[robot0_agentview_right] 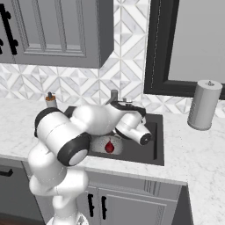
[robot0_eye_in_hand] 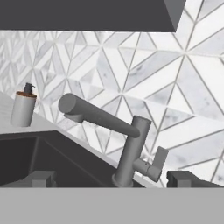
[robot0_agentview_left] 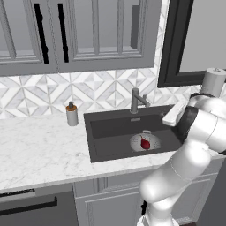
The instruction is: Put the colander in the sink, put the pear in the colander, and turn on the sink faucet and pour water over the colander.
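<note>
Pear in colander, sink; tool open, facing faucet

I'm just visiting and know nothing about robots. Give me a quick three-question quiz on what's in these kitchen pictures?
1. True or false: the pear lies in the colander, inside the sink.
2. What stands on the counter left of the sink? A) soap dispenser B) kettle C) mug
3. What does the open gripper face in the hand view?

Key:
1. True
2. A, the soap dispenser
3. The sink faucet
</note>
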Robot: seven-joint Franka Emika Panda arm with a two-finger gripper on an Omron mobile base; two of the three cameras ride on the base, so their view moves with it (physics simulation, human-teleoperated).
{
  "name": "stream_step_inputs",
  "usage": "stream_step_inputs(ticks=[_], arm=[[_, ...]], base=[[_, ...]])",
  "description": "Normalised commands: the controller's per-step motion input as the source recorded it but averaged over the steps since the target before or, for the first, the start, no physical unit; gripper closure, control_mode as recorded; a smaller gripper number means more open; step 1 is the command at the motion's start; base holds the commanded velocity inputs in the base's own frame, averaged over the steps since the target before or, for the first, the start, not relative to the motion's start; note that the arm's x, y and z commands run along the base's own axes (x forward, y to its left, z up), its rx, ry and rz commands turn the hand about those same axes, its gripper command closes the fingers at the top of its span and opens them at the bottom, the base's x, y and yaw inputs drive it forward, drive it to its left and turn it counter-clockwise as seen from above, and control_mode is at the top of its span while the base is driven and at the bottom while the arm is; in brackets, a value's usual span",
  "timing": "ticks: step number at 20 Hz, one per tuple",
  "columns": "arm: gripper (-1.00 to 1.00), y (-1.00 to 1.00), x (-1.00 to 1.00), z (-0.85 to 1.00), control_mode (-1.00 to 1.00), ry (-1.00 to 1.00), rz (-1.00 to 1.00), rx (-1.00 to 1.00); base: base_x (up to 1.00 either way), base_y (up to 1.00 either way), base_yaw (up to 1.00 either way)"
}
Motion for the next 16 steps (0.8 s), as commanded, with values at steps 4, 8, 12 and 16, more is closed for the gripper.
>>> stream_step_inputs(ticks=[4, 8, 12, 16], arm=[[-1.0, 0.0, 0.13, -0.01, -1.0, 0.0, 0.0, 0.0], [-1.0, 0.0, 0.16, -0.12, -1.0, 0.0, 0.0, 0.0], [-1.0, 0.01, 0.29, -0.07, -1.0, 0.0, -0.02, 0.0], [-1.0, 0.22, 0.26, -0.01, -1.0, 0.0, -0.03, 0.0]], base=[[0.0, 0.0, 0.0], [0.0, 0.0, 0.0], [0.0, 0.0, 0.0], [0.0, 0.0, 0.0]])
